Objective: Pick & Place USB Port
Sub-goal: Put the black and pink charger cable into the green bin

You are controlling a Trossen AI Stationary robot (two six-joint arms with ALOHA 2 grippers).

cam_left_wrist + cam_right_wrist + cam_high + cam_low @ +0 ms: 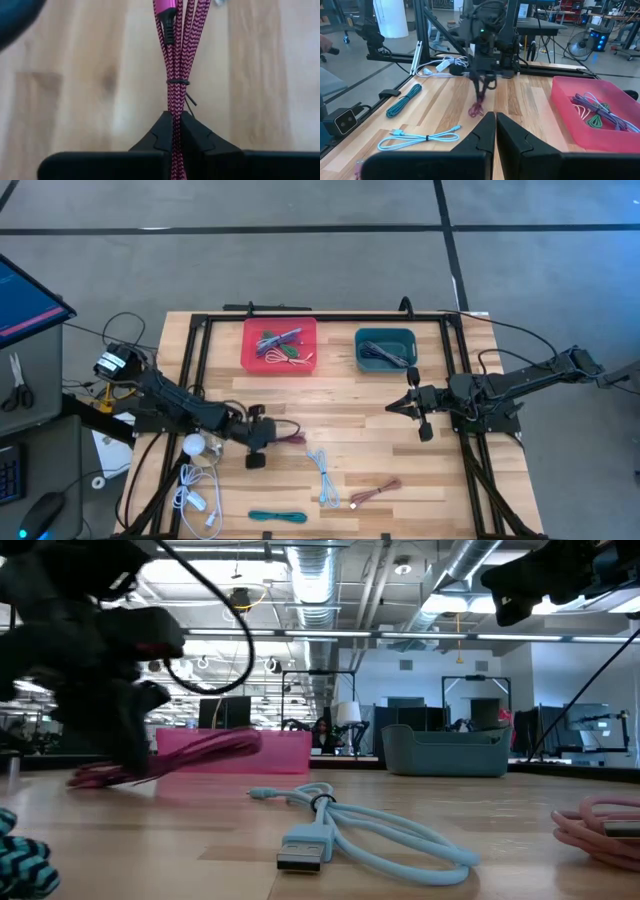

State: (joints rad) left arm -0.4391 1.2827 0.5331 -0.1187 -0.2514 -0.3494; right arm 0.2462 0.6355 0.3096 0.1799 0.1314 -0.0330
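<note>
Two dark fingers [162, 135] of the left gripper [175, 131] stand pressed together on a magenta braided USB cable [176, 60], the bundled strands running straight up between the fingertips. In the left wrist view the clamp sits just below the thin black tie [179, 82] that binds the loops, and the pink plug [165, 7] lies beyond it, pointing away over the bench [75, 90].

Such a cable looks light, soft and floppy, so it will likely sag and swing from the pinch instead of holding its shape. Its woven sheath should give good friction, and little squeeze seems needed. Taking hold near the tie is a sound choice, I judge, since all strands are gathered there and none can slip free alone.

From above, the cable trails off the left gripper [262, 432] toward the middle of the bench, well short of the red tray [250, 350] and the teal bin [362, 337] at the far edge.

Farther off, the right gripper [412, 404] waits over the bench's right side, near the teal bin, its fingers [482, 132] together and holding nothing.
</note>
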